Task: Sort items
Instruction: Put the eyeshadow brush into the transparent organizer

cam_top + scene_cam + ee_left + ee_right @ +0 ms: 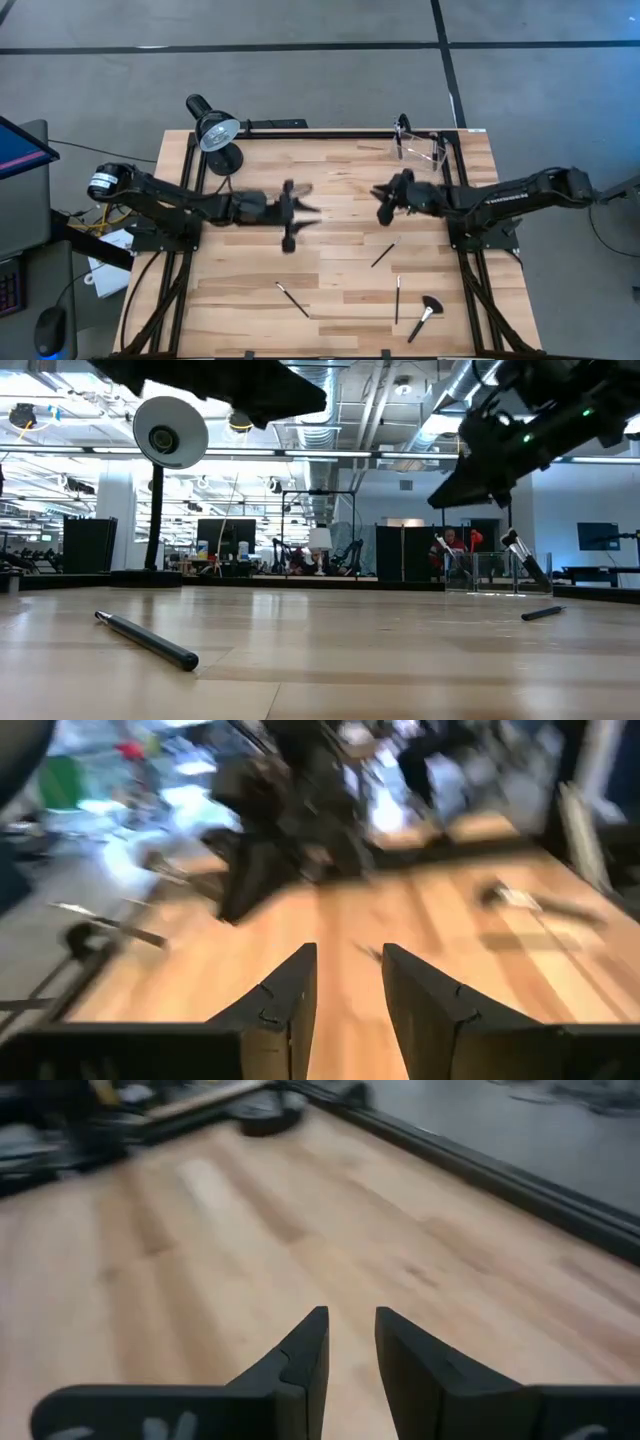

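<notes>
No writing or brand can be read anywhere. The black desk lamp (pixel 215 135) stands at the table's (pixel 340 290) far left corner. The left gripper (pixel 300 213) hovers over the middle, jaws slightly spread and empty. A slim dark brush (pixel 293 299) lies near the front edge. Right of it lie a second brush (pixel 384 253), a third (pixel 397 300) and a fan-headed brush (pixel 426 315). The right gripper (pixel 381 200) hovers nearby, jaws slightly parted, holding nothing. The clear container (pixel 420 142) stands at the far right corner.
</notes>
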You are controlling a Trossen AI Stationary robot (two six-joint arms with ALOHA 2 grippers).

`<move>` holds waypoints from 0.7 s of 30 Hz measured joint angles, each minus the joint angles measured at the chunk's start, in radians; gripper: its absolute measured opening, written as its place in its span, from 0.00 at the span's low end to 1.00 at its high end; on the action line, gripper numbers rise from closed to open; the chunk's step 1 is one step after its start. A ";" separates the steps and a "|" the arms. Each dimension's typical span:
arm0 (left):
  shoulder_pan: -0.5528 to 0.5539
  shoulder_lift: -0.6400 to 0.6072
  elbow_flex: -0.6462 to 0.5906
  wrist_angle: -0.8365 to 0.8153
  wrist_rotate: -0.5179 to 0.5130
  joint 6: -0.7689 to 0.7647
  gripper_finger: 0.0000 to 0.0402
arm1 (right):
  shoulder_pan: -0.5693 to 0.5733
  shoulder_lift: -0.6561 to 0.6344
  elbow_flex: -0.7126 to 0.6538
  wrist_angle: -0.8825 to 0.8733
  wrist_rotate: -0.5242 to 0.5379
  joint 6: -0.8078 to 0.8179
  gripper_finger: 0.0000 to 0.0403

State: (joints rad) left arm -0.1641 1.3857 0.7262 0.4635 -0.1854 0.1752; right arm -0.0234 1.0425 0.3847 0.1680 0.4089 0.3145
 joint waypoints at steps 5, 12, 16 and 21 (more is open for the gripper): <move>-0.173 0.000 0.097 -0.351 -0.061 0.011 0.28 | 0.152 0.021 0.000 0.093 0.045 0.000 0.19; -0.375 0.075 0.301 -0.805 -0.179 -0.034 0.28 | 0.255 0.023 0.000 0.181 0.089 -0.024 0.19; -0.404 0.177 0.383 -0.801 -0.059 -0.095 0.28 | 0.292 0.023 0.001 0.238 0.089 -0.026 0.19; -0.420 0.321 0.425 -0.816 0.077 -0.122 0.28 | 0.338 0.025 0.010 0.236 0.091 -0.027 0.19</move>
State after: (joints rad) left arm -0.5846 1.7064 1.1508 -0.3525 -0.1083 0.0527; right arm 0.3146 1.0679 0.3950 0.4042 0.5003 0.2878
